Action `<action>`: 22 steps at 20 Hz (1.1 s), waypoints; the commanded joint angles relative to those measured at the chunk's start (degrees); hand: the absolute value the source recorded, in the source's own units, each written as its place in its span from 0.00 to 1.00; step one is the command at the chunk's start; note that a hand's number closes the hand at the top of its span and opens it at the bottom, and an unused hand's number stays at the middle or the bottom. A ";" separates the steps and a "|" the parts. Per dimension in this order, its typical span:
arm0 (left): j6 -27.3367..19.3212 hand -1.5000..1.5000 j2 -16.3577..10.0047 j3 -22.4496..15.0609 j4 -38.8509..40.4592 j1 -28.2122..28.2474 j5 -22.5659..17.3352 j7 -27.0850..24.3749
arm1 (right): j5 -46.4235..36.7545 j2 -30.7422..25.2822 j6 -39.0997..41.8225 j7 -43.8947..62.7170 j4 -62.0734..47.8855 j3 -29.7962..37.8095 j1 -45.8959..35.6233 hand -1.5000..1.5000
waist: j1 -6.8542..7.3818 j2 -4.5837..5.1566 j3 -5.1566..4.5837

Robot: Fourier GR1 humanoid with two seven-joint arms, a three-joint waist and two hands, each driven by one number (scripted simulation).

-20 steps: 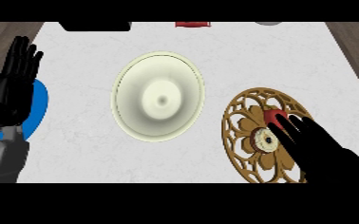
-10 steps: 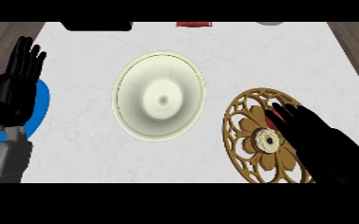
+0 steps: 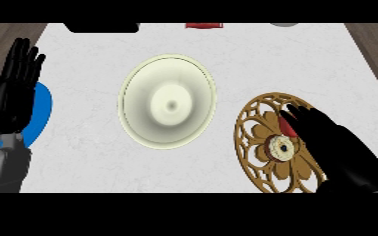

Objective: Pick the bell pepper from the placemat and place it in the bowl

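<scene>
right hand (image 3: 325,140): covers bell pepper (image 3: 286,126), right of bowl (image 3: 168,107) — can't tell if it grips
bell pepper: on placemat (image 3: 255,152)
left hand (image 3: 15,97): open, empty — resting left of bowl

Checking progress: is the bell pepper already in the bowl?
No, the bell pepper lies on the placemat, partly under the right hand, apart from the bowl.

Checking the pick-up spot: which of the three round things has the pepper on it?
The gold lattice placemat at the right, where the right hand covers the red pepper; the cream bowl sits mid-counter and the blue plate at the left edge.
</scene>
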State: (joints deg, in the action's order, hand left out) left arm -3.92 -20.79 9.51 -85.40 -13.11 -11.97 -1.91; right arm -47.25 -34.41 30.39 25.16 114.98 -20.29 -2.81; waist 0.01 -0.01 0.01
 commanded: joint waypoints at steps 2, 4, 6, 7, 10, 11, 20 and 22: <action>-0.97 0.50 2.04 -0.48 4.06 -1.56 3.40 -3.00 | -4.61 0.90 -4.37 -6.51 -5.11 1.69 2.57 0.00 | -0.23 0.01 0.00; 1.95 0.50 -0.46 2.00 2.94 -1.58 0.77 -1.11 | -5.08 2.42 -5.01 -9.54 -12.60 3.26 -2.97 0.00 | 0.10 0.05 0.00; 1.82 0.50 -0.68 2.74 -3.47 0.06 -0.93 3.70 | -5.92 3.22 -5.36 -11.08 -13.24 3.64 -2.76 0.00 | 0.22 -0.01 0.01; 4.08 0.50 -1.36 4.04 2.54 -1.04 -0.88 -0.12 | -6.02 1.63 -5.69 -13.28 -11.20 4.94 -0.22 0.00 | -0.09 0.01 -0.01; 2.76 0.50 0.00 2.99 -1.85 0.59 0.20 2.68 | -6.25 2.52 -4.98 -16.85 -13.17 5.94 -1.74 0.00 | 0.00 -0.01 0.00; 2.98 0.50 0.35 3.26 5.04 -2.90 1.27 -1.23 | -8.42 4.41 -8.21 -15.60 -11.44 4.14 1.77 0.00 | -0.32 0.02 -0.01; 3.27 0.50 0.84 3.68 -3.41 1.33 1.53 2.85 | -13.35 9.90 -5.52 -17.89 -22.64 4.92 -6.65 0.00 | 0.31 -0.02 0.00; 2.06 0.50 1.65 3.17 3.59 -4.31 3.59 0.60 | -15.29 9.91 -9.93 -20.50 -25.61 5.32 -4.08 0.00 | -0.10 0.06 0.00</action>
State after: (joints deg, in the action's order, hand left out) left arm -1.35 -18.74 12.23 -84.79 -13.51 -9.32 -2.06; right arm -60.10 -26.50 22.82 6.04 93.90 -15.15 -6.49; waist 0.07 0.00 0.00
